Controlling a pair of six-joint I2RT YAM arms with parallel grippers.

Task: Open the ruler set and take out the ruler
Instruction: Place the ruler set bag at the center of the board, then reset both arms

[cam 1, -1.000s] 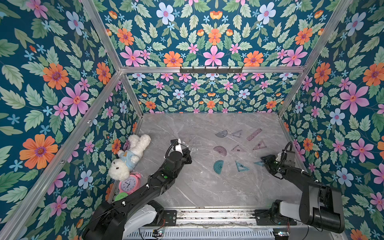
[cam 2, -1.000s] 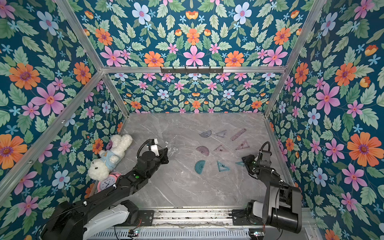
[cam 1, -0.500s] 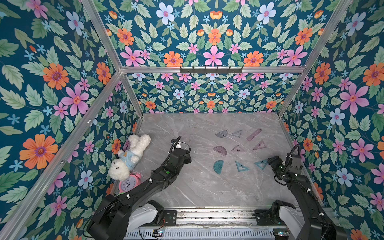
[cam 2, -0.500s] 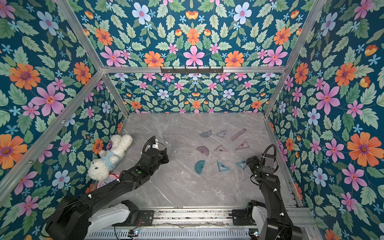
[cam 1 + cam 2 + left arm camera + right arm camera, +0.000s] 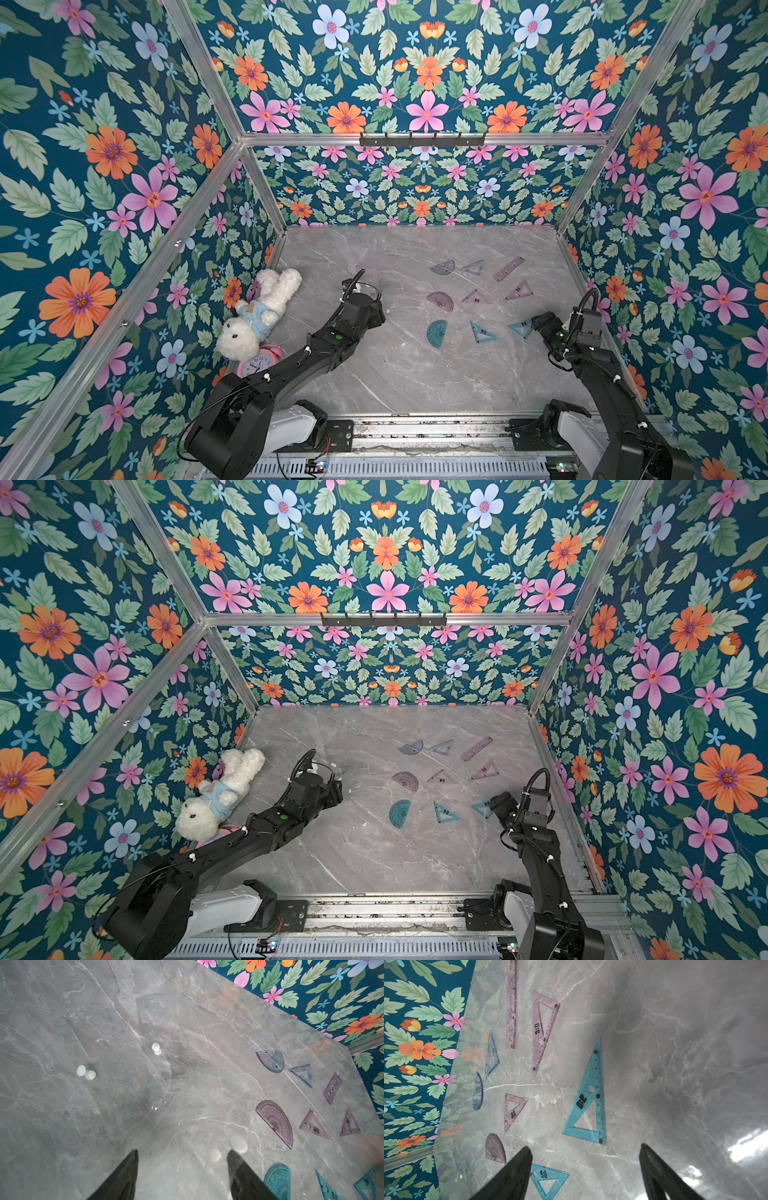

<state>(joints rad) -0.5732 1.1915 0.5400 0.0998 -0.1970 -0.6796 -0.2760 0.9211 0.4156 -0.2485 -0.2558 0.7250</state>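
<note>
The ruler set is a clear plastic case (image 5: 158, 1047) with white snap buttons (image 5: 156, 1049), lying flat on the marble; in both top views it barely shows. My left gripper (image 5: 182, 1153) (image 5: 376, 309) hangs just short of it, open, with a clear flap and two white snaps by one fingertip (image 5: 236, 1159). The purple straight ruler (image 5: 508, 269) (image 5: 511, 1005) lies far right among the loose pieces. My right gripper (image 5: 585, 1151) (image 5: 536, 322) is open and holds nothing, just to the right of a teal triangle (image 5: 588, 1101) (image 5: 521, 328).
Protractors and triangles in teal (image 5: 437, 332), purple (image 5: 440, 300) and blue-grey (image 5: 444, 267) lie spread over the right half. A white plush rabbit (image 5: 262, 311) and a pink alarm clock (image 5: 257, 365) sit by the left wall. Flowered walls close in on three sides.
My left gripper's jaws have gone from shut to open. The right gripper has opened wider beside the teal triangle, and it has moved only a little.
</note>
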